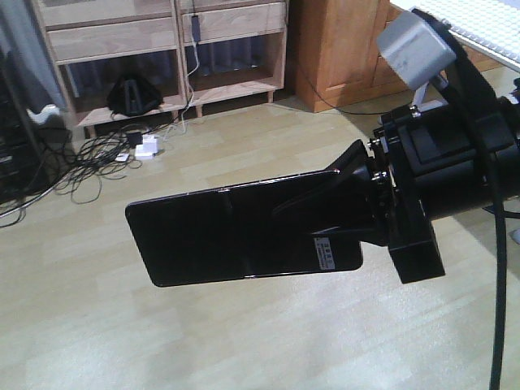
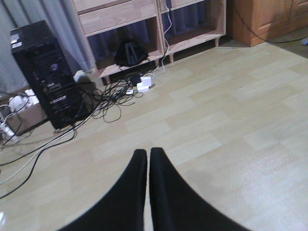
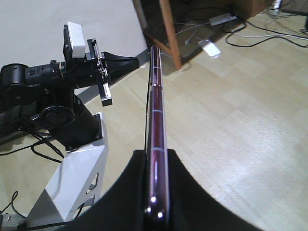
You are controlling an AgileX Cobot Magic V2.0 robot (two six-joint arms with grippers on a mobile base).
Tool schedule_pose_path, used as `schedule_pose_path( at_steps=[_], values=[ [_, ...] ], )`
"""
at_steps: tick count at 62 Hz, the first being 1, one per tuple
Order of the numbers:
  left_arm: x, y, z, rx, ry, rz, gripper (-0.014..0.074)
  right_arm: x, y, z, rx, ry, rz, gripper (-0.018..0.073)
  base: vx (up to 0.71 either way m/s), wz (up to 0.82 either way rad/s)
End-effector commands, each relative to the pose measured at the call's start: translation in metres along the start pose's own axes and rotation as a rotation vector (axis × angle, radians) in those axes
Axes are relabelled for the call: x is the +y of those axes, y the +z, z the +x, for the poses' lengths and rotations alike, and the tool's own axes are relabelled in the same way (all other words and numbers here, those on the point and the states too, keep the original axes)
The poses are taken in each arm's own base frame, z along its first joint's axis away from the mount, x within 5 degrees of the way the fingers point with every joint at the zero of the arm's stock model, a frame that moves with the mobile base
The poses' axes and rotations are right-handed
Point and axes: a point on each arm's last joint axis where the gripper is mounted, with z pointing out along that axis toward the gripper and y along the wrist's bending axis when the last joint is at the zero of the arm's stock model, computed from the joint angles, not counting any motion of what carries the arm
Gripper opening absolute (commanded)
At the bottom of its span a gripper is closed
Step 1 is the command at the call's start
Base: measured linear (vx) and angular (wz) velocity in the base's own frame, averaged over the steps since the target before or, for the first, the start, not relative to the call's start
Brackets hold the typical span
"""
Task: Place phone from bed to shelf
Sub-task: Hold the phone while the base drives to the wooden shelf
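Exterior front-facing view: right gripper (image 1: 325, 191) is clamped on one short end of the thin glossy black rectangular phone (image 1: 219, 231). Phone is held in the air over the pale wood-laminate floor (image 1: 244, 341), long side roughly level, tilted slightly, broad face to camera. The small white barcode sticker (image 1: 324, 251) sits near the gripped end and a black gripper finger lies over the face. A grey box-shaped camera (image 1: 414, 45) sits on the black wrist behind the gripper.

Right wrist view: phone seen edge-on, pinkish-gold rim (image 3: 156, 120) running away from the black fingers (image 3: 180, 183), which press on both faces. The black left arm (image 3: 53, 82) on its white base is off to the side, apart from the phone.

Left wrist view: left gripper (image 2: 147, 155) has its two black fingers closed together, nothing between them, hanging over bare floor.

Phone is on neither bed nor shelf. The light natural-wood shelf (image 1: 114, 41) with open compartments stands against the far wall, well apart from the phone. A black bag-like item (image 1: 134, 93) sits in a lower compartment. A tangle of black cables (image 1: 97, 154) and small white adapters (image 1: 146, 149) lie on the floor in front. A black computer tower (image 2: 45, 72) stands beside the shelf. An orange-brown wooden cabinet (image 1: 341, 57) is next to it. The pale checked sheet of the bed (image 1: 479, 28) shows in the top right corner.
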Motion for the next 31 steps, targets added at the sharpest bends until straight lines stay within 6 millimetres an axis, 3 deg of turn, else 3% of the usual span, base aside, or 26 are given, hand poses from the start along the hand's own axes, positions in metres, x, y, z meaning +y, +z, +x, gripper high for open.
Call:
schedule_pose_path(
  at_steps=[1, 31],
  values=[
    [0.0002, -0.0002, -0.0055, -0.076, -0.002, -0.005, 0.0001, 0.0161, -0.0092, -0.0112, -0.069, -0.028, -0.057, -0.0001, 0.46, -0.19],
    [0.0002, -0.0002, -0.0055, -0.076, -0.002, -0.005, 0.0001, 0.016, -0.0092, -0.0112, -0.069, -0.028, -0.057, -0.0001, 0.48, -0.14]
  ],
)
